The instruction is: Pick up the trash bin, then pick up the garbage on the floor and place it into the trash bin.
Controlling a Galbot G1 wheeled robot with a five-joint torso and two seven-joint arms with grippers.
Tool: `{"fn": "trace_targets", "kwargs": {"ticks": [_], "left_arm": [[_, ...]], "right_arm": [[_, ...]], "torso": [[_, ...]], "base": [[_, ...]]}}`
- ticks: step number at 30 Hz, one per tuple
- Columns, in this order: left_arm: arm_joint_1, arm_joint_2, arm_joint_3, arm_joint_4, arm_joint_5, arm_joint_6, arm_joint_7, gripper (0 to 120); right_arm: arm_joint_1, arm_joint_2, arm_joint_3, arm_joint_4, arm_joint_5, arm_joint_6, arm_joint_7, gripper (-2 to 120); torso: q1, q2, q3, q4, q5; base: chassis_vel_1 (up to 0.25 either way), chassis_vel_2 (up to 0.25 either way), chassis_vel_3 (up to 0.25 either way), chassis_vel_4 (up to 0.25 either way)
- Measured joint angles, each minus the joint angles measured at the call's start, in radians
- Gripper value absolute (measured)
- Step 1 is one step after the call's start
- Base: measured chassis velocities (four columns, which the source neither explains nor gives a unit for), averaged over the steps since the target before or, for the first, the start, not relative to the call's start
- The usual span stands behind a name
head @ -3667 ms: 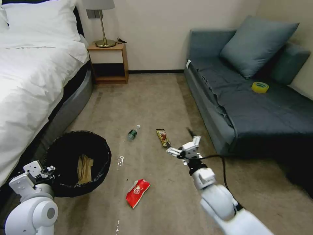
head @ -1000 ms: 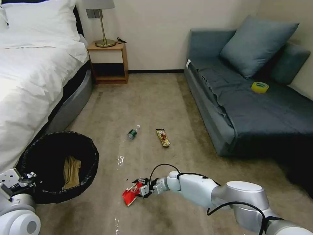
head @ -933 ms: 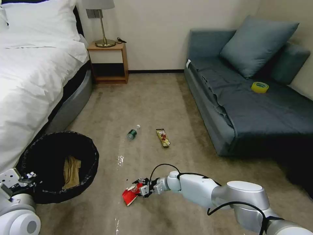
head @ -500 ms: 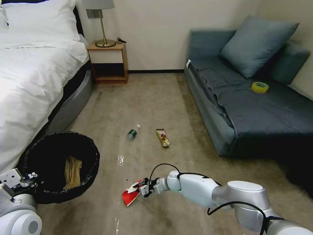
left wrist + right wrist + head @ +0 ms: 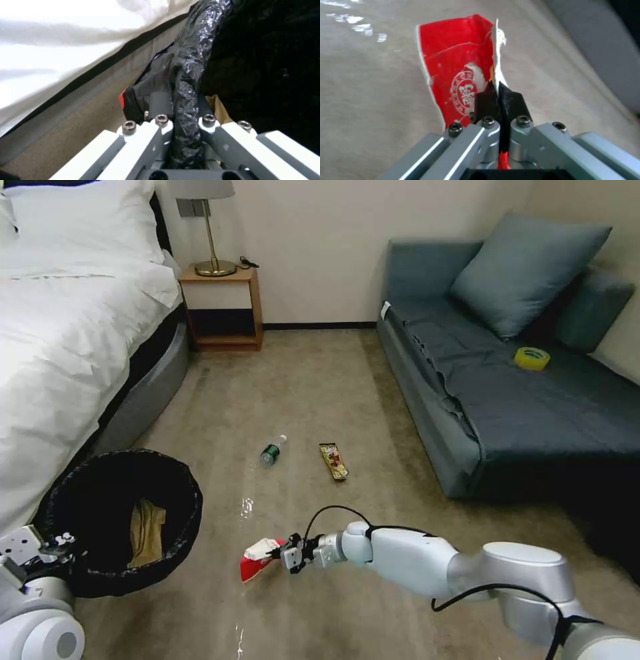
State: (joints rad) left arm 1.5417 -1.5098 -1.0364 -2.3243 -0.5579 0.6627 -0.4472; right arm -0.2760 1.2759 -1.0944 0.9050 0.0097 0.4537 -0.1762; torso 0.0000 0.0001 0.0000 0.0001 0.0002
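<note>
The trash bin [image 5: 100, 473], lined with a crinkled black bag, hangs at lower left beside the bed. My left gripper [image 5: 57, 543] is shut on its rim [image 5: 186, 82]. A crumpled brown paper bag [image 5: 143, 530] lies inside it. My right gripper [image 5: 283, 555] is shut on the red snack packet [image 5: 257, 561], its black pads pinching the packet's edge [image 5: 460, 75] just above the carpet. A green-labelled bottle [image 5: 271, 451] and a long brown-yellow wrapper [image 5: 333, 461] lie on the floor farther ahead.
A white bed [image 5: 60, 333] runs along the left. A wooden nightstand [image 5: 223, 307] with a lamp stands at the back wall. A blue-grey sofa [image 5: 520, 400] on the right carries a yellow tape roll [image 5: 532, 358]. Open carpet lies between them.
My right gripper swung down to the red packet, shut on it, then lifted and drew it slightly left. The bin in my left gripper shifted left and a little lower.
</note>
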Motion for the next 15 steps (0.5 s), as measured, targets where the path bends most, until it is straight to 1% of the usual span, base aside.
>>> {"fn": "trace_targets", "kwargs": {"ticks": [2, 3, 5, 7, 8, 9, 10, 12, 13, 14, 15], "left_arm": [[0.000, 0.003, 0.004, -0.002, -0.001, 0.001, 0.000, 3], [0.000, 0.003, 0.004, -0.002, -0.001, 0.001, 0.000, 3], [0.001, 0.006, 0.008, -0.003, -0.001, 0.002, -0.001, 3], [0.000, 0.008, 0.015, -0.002, -0.001, 0.002, -0.002, 3], [0.000, 0.008, 0.015, -0.002, -0.001, 0.002, -0.002, 3], [0.000, 0.009, 0.021, -0.001, 0.000, 0.002, -0.002, 3], [0.000, 0.009, 0.027, -0.001, 0.001, 0.003, -0.002, 3], [-0.001, 0.010, 0.047, 0.000, 0.002, 0.005, -0.003, 3], [-0.002, 0.009, 0.057, 0.002, 0.007, 0.005, -0.004, 3], [-0.002, 0.009, 0.057, 0.002, 0.007, 0.005, -0.004, 3], [-0.004, 0.009, 0.067, 0.003, 0.012, 0.005, -0.007, 3]], "right_arm": [[0.014, -0.046, 0.049, 0.042, 0.000, -0.002, 0.002, 0], [0.014, -0.046, 0.049, 0.042, 0.000, -0.002, 0.002, 0], [0.034, -0.116, 0.100, 0.098, 0.012, -0.016, 0.006, 0], [0.044, -0.207, 0.158, 0.184, 0.041, -0.041, 0.009, 0], [0.044, -0.207, 0.158, 0.184, 0.041, -0.041, 0.009, 0], [0.044, -0.241, 0.194, 0.230, 0.051, -0.043, 0.011, 0], [0.042, -0.266, 0.229, 0.272, 0.058, -0.045, 0.015, 0], [0.030, -0.322, 0.310, 0.403, 0.099, -0.070, 0.035, 0], [0.024, -0.341, 0.336, 0.463, 0.124, -0.091, 0.054, 0], [0.024, -0.341, 0.336, 0.463, 0.124, -0.091, 0.054, 0], [0.019, -0.357, 0.358, 0.519, 0.151, -0.111, 0.075, 0]], "torso": [[0.000, 0.000, 0.000, 0.0001, 0.0003], [0.000, 0.000, 0.000, 0.0001, 0.0003], [0.000, 0.000, 0.000, 0.0003, 0.0000], [0.000, 0.000, 0.000, -0.0003, -0.0001], [0.000, 0.000, 0.000, -0.0003, -0.0001], [0.000, 0.000, 0.000, -0.0008, 0.0001], [0.000, 0.000, 0.000, -0.0007, -0.0001], [0.000, 0.000, 0.000, -0.0005, 0.0000], [0.000, 0.000, 0.000, -0.0003, 0.0000], [0.000, 0.000, 0.000, -0.0003, 0.0000], [0.000, 0.000, 0.000, -0.0001, 0.0000]], "base": [[0.000, 0.000, 0.000, 0.000], [0.000, 0.000, 0.000, 0.000], [0.000, 0.000, 0.000, 0.000], [0.000, 0.000, 0.000, 0.000], [0.000, 0.000, 0.000, 0.000], [0.000, 0.000, 0.000, 0.000], [0.000, 0.000, 0.000, 0.000], [0.000, 0.000, 0.000, 0.000], [0.000, 0.000, 0.000, 0.000], [0.000, 0.000, 0.000, 0.000], [0.000, 0.000, 0.000, 0.000]]}}
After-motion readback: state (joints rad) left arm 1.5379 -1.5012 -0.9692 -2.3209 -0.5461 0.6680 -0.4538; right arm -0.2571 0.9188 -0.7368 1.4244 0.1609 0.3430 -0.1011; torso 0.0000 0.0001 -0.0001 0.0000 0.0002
